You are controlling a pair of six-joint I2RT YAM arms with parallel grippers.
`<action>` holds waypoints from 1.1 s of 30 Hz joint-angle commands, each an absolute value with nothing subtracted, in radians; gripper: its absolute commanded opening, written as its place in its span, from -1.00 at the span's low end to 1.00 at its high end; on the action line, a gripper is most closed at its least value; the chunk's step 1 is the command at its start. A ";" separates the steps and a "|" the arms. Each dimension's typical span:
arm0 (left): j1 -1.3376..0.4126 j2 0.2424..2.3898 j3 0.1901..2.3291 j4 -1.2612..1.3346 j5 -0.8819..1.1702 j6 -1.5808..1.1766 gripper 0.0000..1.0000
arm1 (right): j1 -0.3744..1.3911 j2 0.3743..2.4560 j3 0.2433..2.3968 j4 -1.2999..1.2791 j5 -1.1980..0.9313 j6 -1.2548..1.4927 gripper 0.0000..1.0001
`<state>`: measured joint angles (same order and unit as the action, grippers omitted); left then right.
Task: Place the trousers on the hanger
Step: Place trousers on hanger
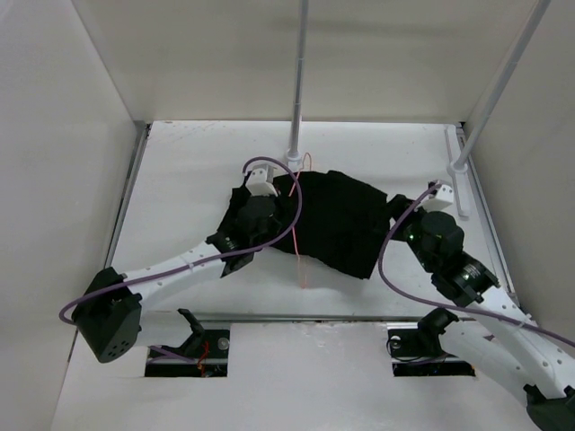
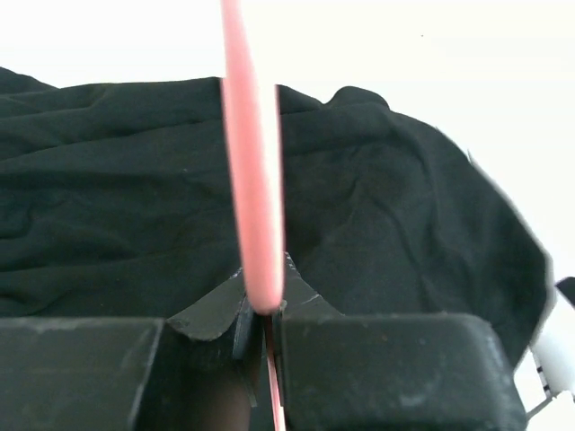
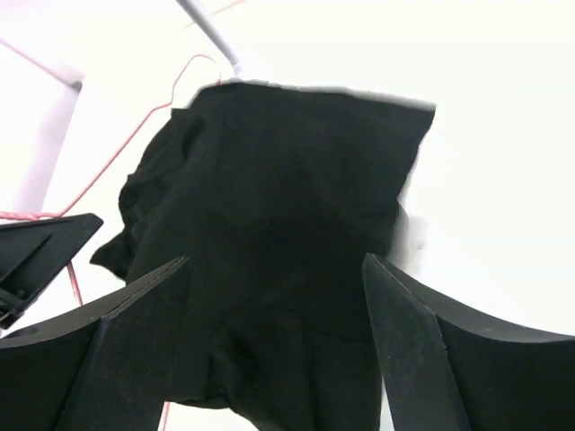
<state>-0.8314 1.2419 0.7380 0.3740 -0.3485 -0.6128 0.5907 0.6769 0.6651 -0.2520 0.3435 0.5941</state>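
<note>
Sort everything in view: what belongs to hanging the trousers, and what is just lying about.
For the job:
- trousers
- hanger, clamped in the shut left gripper
- right gripper, open

Just there:
- back white pole
- right white pole
- purple cables

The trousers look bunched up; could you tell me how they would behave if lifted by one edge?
Probably floppy: the trousers lie in soft wrinkles, so they would likely sag from the pinch point. Their folded layers may slide apart rather than rise together.
</note>
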 commanded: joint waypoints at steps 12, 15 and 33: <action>-0.844 1.247 0.864 0.376 -0.364 -0.575 -0.94 | 0.780 0.707 0.658 0.051 0.077 0.661 -0.50; -0.851 1.247 0.873 0.373 -0.362 -0.577 -0.94 | 0.870 0.800 0.634 0.205 0.071 0.658 -0.06; -0.910 1.213 0.894 0.334 -0.362 -0.597 -0.94 | 0.895 1.207 0.710 0.456 -0.011 0.673 -0.03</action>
<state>-0.9001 1.2583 0.8341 0.2855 -0.3595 -0.5835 0.8860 1.1881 0.6552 0.3386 0.0067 0.6666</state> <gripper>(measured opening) 0.035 0.501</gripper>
